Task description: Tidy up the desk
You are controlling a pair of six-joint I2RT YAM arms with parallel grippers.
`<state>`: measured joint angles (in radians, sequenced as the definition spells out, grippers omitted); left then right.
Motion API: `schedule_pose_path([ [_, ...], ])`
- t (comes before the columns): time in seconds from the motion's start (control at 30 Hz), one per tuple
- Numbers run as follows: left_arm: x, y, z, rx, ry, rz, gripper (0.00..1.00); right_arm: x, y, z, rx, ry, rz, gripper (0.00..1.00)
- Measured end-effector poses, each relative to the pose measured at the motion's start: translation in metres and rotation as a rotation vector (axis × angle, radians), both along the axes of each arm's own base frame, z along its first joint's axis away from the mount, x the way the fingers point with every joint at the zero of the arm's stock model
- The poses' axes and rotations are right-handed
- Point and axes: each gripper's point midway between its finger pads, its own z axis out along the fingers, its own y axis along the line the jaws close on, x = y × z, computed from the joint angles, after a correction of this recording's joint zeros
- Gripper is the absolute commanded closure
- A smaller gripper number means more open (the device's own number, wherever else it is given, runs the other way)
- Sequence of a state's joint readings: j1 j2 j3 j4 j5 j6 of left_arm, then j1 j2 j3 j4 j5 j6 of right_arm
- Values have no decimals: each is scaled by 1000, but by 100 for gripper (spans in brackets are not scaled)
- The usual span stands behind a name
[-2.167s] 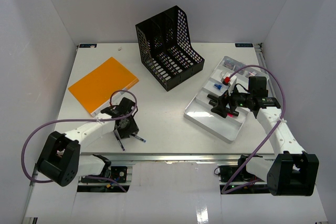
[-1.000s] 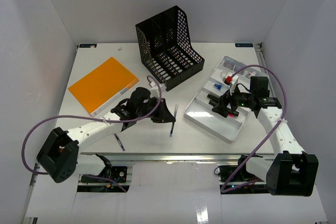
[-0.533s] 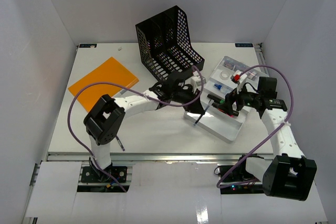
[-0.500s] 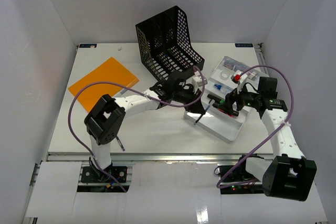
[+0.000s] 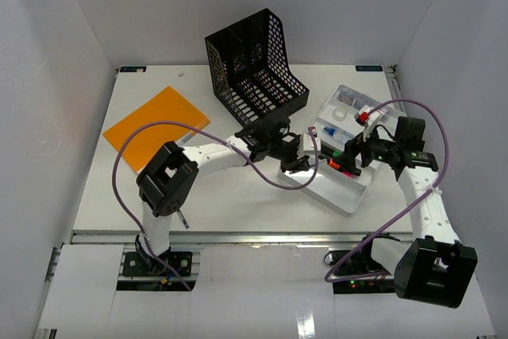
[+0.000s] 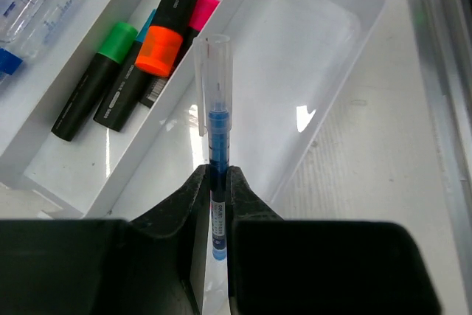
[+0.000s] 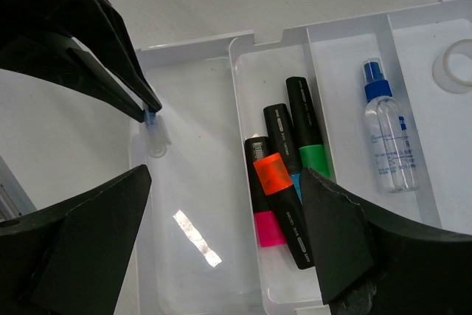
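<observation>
Free room in tray compartment beneath pen; markers alongside.

A large flat white table fills the middle of the frame, with an aluminium rail along its lower edge. A flat orange folder lies at the left. A black perforated plastic file rack stands at upper centre. Right of centre sits a silver compartmented tray, set at an angle. The left hand hangs over the tray's left end, its arm stretched across from the lower left. The right hand hovers over the tray's middle, near the other. A thin dark pen lies at lower left by the rail.
</observation>
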<state>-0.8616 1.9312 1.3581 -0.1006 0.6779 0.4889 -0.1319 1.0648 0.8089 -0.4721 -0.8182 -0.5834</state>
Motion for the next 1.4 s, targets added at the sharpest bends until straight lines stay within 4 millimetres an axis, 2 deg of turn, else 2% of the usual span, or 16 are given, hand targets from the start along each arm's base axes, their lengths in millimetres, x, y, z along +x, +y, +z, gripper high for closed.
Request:
schedule_pose_path([
  [0.03, 4, -2, -6, 8, -13, 2, 89, 0, -1, 0, 0, -2, -3, 12],
  [0.13, 10, -2, -24, 41, -30, 6, 69, 0, -3, 2, 1, -6, -9, 12],
  [0.2, 12, -1, -33, 60, -36, 11, 50, 0, -3, 2, 2, -8, -10, 12],
  [0.27, 15, -1, -37, 72, -44, 26, 46, 0, -3, 2, 3, -8, -11, 12],
  [0.47, 18, -3, -33, 71, -51, 84, 42, 0, -4, 3, 5, -8, -12, 12],
  [0.6, 15, 8, -12, 39, -20, 185, 40, 0, -3, 3, 10, -9, -8, 12],
  [0.63, 16, 13, -3, 23, -14, 228, 36, 0, -3, 3, 10, -10, -7, 12],
  [0.7, 12, 27, 21, -19, 16, 325, 21, 0, -3, 4, 13, -12, -6, 12],
  [0.73, 10, 36, 33, -44, 39, 387, 6, -1, -2, 4, 14, -13, -5, 12],
  [0.8, 12, 67, 57, -96, 118, 618, 2, -1, -2, 5, 16, -14, -4, 12],
  [0.87, 13, 109, 72, -131, 205, 876, 2, -1, -2, 5, 18, -14, -4, 12],
  [0.97, 12, 174, 77, -203, 385, 1257, 2, -1, -2, 6, 22, -15, -1, 12],
  [1.07, -6, 241, 46, -195, 560, 1606, 9, -2, -1, 6, 28, -15, 5, 12],
  [1.2, -43, 316, 2, -121, 665, 1962, 17, -3, 0, 7, 33, -16, 10, 12],
  [1.3, -61, 357, -14, -113, 687, 2144, 19, -3, 0, 7, 34, -15, 11, 12],
  [1.4, -69, 387, -27, -94, 690, 2273, 21, -3, 0, 7, 35, -15, 12, 12],
])
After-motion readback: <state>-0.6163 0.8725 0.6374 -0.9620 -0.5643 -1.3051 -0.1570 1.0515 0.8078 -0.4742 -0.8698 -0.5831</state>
